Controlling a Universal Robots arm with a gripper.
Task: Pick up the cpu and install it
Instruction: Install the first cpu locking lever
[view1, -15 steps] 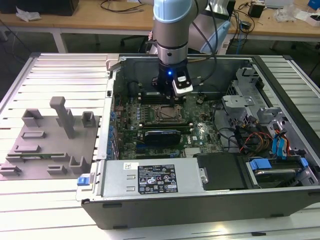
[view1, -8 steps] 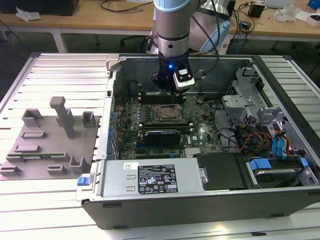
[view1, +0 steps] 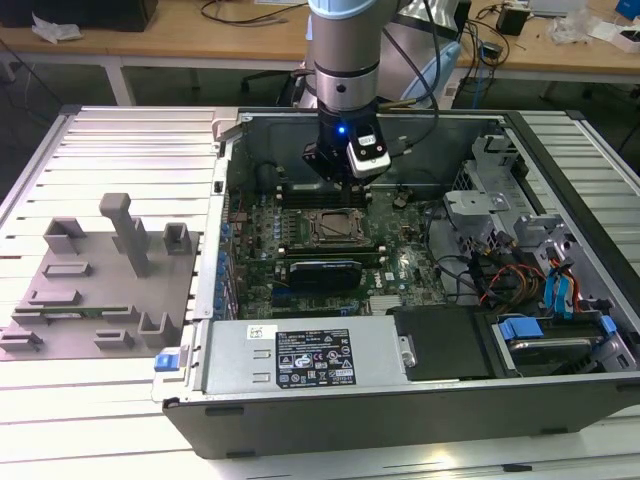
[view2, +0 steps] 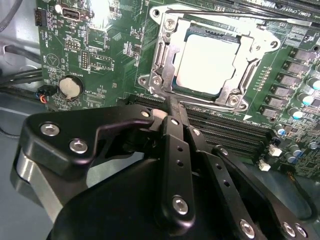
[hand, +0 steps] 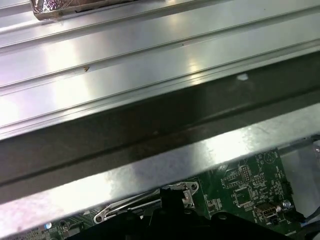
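Note:
The cpu (view2: 205, 62), a flat square chip with a silvery-white top, lies inside the metal-framed socket (view2: 162, 75) on the green motherboard (view2: 110, 50). The socket's load frame stands around it and the chip's top is uncovered. My gripper (view2: 172, 102) hangs just beside the socket's edge, its black fingers pressed together with nothing visible between them. In the exterior view the gripper (view1: 340, 182) hovers low inside the open computer case, right behind the socket (view1: 335, 225).
A grey fixture plate (view1: 100, 290) with posts and slots lies at the exterior view's left. A power supply (view1: 310, 355) and drive bays with blue tabs (view1: 560, 290) fill the case's near side. Memory slots (view2: 225, 130) run beside the socket. The case's metal wall (hand: 150, 165) is close by.

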